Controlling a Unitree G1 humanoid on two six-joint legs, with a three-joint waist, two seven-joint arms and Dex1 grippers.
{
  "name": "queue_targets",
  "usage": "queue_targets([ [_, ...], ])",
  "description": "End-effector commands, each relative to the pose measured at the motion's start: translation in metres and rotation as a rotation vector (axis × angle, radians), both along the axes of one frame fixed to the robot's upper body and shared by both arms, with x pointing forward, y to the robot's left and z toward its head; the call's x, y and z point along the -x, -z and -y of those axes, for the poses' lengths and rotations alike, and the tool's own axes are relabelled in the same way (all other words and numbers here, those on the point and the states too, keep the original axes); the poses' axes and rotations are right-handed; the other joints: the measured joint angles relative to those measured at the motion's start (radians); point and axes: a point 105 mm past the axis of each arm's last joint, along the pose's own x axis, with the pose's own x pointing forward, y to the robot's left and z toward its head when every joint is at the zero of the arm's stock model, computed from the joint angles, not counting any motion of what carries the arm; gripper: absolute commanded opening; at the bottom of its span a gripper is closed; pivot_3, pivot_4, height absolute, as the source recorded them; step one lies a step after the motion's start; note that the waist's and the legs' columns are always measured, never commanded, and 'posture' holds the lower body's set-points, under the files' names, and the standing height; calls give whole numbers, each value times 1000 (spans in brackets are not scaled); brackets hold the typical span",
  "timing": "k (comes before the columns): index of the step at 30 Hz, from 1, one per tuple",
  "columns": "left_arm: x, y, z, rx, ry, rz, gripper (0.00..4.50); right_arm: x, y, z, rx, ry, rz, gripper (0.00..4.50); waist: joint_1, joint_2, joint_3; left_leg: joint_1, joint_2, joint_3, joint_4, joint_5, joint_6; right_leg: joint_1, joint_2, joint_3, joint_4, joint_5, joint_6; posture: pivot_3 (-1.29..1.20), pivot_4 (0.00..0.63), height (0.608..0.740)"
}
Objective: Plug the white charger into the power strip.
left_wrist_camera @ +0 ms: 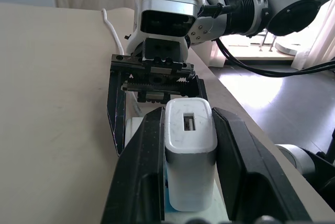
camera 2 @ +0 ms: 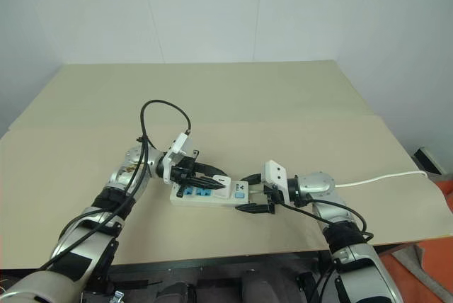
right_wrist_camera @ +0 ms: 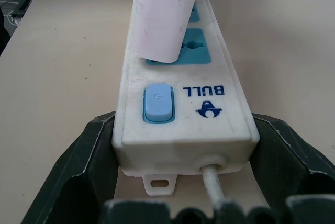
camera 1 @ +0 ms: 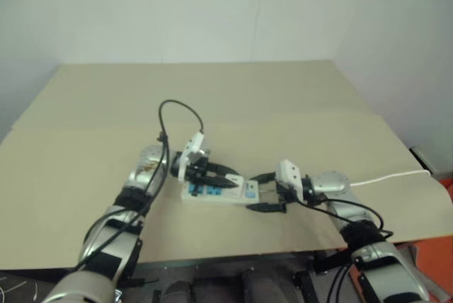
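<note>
- The long white plastic power strip (camera 2: 209, 195) with blue socket faces lies flat on the beige table (camera 2: 283, 98), near its front edge.
- The right tool (camera 2: 249, 192) holds its two black fingers (right_wrist_camera: 78, 166) spread wide, one on each side of the strip's switch end; whether they press the casing cannot be told.
- At that end sit a pale blue rocker switch (right_wrist_camera: 157, 101) and the thin white cord (camera 2: 382, 176), which trails across the table toward the right edge.
- The left tool (left_wrist_camera: 189, 182) is clamped on the small plain white rectangular charger (left_wrist_camera: 189, 153), one black finger on each flank.
- The charger stands tilted over the blue socket face (right_wrist_camera: 192, 46) next to the switch; its lower end meets the strip there.
- Whether its pins are seated in the socket cannot be told.
</note>
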Motion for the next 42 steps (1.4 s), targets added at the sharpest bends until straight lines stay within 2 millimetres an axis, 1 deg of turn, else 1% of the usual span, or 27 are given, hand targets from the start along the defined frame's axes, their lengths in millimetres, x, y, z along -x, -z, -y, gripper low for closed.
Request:
queue_targets([
  [1,2,6,-1,1,-6,22,988,6,13,-2,33,-8,-28,3407,0,0,0,0,0,0,0,0,0,0,0,0,0,0,0,0,150,740],
  [6,8,19,-4,-33,-16,70,988,6,13,-2,31,-6,-22,3407,0,0,0,0,0,0,0,0,0,1,0,0,0,0,0,0,150,740],
  [12,18,32,-8,-51,-33,75,988,7,13,-3,29,-7,-14,3407,-2,0,-1,2,0,0,-1,0,0,2,0,0,-1,0,0,0,150,740],
  [15,17,34,-8,-41,-66,71,988,8,14,-3,27,-7,-10,3407,-2,0,-1,5,0,0,-2,0,0,5,0,0,-1,-1,-1,0,150,740],
  [18,18,38,-8,-48,-77,75,988,8,14,-3,26,-6,-6,3407,-2,0,-1,13,0,0,-4,0,0,13,0,0,-3,-2,-1,0,150,740],
  [21,18,38,-8,-40,-80,75,988,8,14,-4,25,-7,-5,3407,-2,0,-1,15,0,0,-4,0,0,15,0,0,-4,-2,-2,0,150,740],
  [23,17,37,-8,-30,-82,79,1710,7,14,-4,24,-5,-4,3407,-3,0,-2,15,0,0,-4,0,0,15,0,0,-4,-2,-2,0,150,740],
  [26,15,34,-9,-12,-91,85,2611,7,14,-4,24,-3,-3,3407,-4,1,-1,13,0,0,-5,0,0,14,0,0,-4,-2,-2,0,150,740],
  [27,15,33,-10,-8,-89,90,2995,7,14,-4,24,-2,-3,3407,-5,1,-1,13,0,0,-5,0,0,14,0,-1,-5,-2,-2,0,150,740],
  [30,16,29,-12,-2,-79,105,3948,7,14,-3,26,1,-3,3407,-5,1,-1,13,0,0,-5,0,0,14,-1,0,-5,-2,-2,0,150,740],
  [32,16,25,-14,5,-77,120,4470,7,14,-2,28,2,-2,3407,-6,1,-1,13,0,0,-5,0,0,14,-1,0,-5,-2,-2,0,150,740],
  [34,17,17,-18,18,-70,138,4470,7,14,-1,28,4,-5,3407,-6,1,-1,13,0,0,-5,0,0,14,-1,0,-5,-2,-2,0,150,740],
  [36,19,11,-25,-13,-60,149,4470,8,14,-1,21,4,-20,3407,-7,1,-1,13,1,0,-5,0,0,13,-1,0,-5,-2,-2,0,150,740],
  [38,19,0,-36,-25,-85,192,4470,2,10,0,-10,40,-26,3407,-6,1,-1,12,1,0,-5,0,0,13,-1,0,-5,-2,-2,0,150,740],
  [41,15,-25,-54,34,-189,252,4500,1,6,3,-11,37,-25,4453,-4,1,0,11,1,0,-5,0,0,12,-1,-1,-5,-2,-2,0,150,740],
  [42,14,-33,-61,54,-228,267,4500,1,5,5,-12,41,-17,4484,-2,1,1,10,1,0,-5,0,0,10,-2,-1,-5,-2,-2,0,150,740],
])
